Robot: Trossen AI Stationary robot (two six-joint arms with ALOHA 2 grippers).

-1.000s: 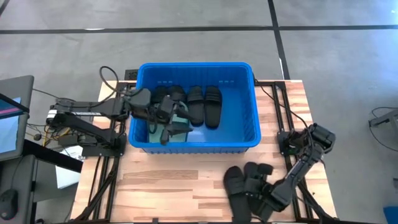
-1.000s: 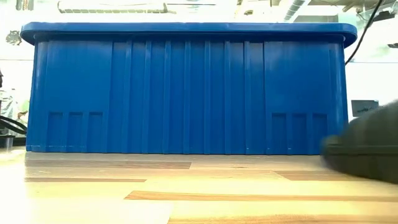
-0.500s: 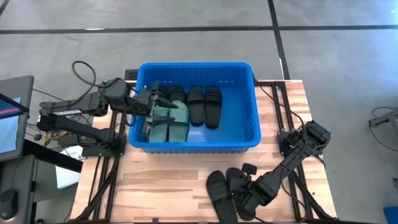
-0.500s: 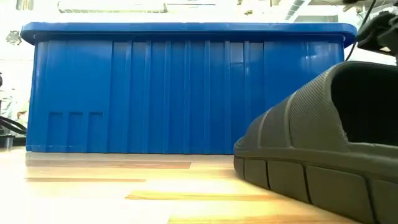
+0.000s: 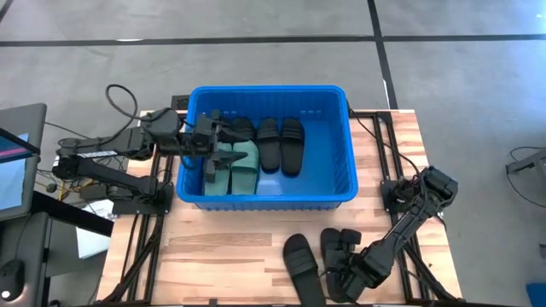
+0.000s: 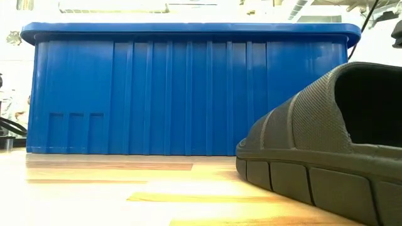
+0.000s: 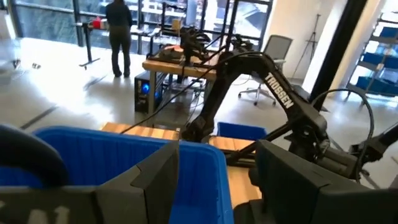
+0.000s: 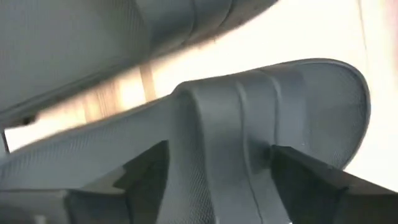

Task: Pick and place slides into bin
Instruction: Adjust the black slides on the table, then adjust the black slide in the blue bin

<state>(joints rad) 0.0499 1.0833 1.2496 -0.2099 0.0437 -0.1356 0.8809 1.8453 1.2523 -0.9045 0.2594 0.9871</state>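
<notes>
The blue bin stands at the table's far middle and fills the low view. On its floor two green slides lie side by side, with two black slides to their right and two more behind them. My left gripper hovers open over the bin's left end, with nothing between its fingers. Two more black slides lie sole down on the table near its front edge, and one looms in the low view. My right gripper is low among them, open, its fingers on either side of one black slide's strap. My right gripper has its fingers on either side of a black slide's strap, which runs across the gap. The slide lies on the table. Whether the fingers touch the strap, I cannot tell.
The bare wooden table stretches between the bin's near wall and the front edge on the left. Monitors and cables stand beyond the table's left edge. Through the left wrist view another robot arm and a person show in the room.
My left gripper has shifted slightly up and toward the bin's left wall, still partly hiding the left green slide but leaving the right one in view on the bin's floor. My right gripper has swept toward the table's left along the front edge, sliding the black slides that way.
</notes>
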